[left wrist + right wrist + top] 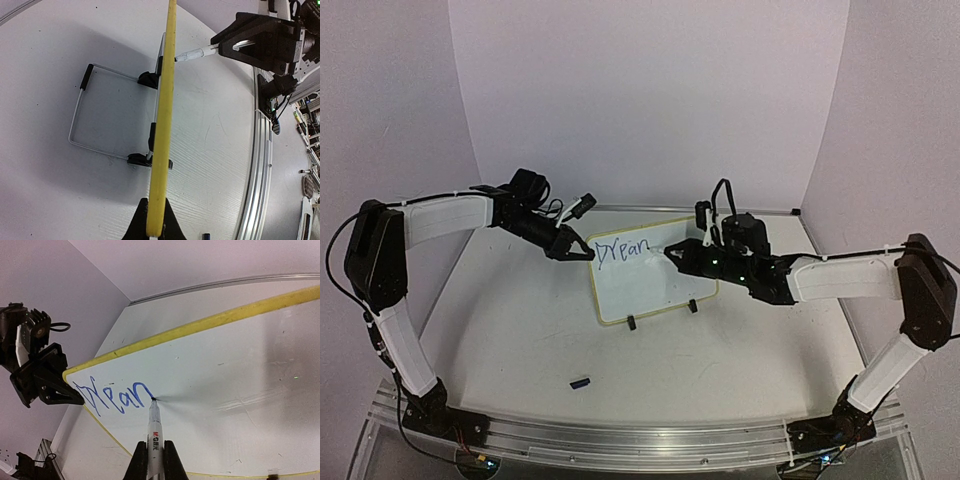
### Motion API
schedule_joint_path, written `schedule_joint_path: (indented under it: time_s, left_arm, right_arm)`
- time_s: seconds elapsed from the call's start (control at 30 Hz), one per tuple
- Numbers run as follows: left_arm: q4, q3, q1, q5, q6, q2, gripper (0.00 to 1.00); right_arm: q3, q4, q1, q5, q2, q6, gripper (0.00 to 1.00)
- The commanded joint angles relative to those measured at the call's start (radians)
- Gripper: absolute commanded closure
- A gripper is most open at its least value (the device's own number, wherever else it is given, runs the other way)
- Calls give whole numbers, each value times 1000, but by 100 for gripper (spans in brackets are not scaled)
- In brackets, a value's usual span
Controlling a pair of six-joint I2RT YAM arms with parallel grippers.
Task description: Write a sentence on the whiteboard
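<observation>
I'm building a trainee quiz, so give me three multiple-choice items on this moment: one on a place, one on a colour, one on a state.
1. Where does the left gripper grip the whiteboard? A right edge B upper left corner C bottom edge
2. The writing is: A red B black C blue
3. The marker tip: A touches the board B is capped C lies on the table
B, jaws pinch that corner; C, blue strokes; A, tip meets board, held by the right gripper.
</observation>
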Motion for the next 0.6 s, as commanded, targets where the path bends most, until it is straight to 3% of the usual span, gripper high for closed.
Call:
schedule_joint_path:
  time_s: [0.0, 0.57]
  left_arm:
    - [-54, 19, -17, -38, 25, 2, 100]
    - [-57, 19, -19, -41, 27, 2, 100]
  right_arm:
    - [-20, 2, -7, 15, -13, 10, 100]
    - [46, 48, -8, 18, -20, 7, 100]
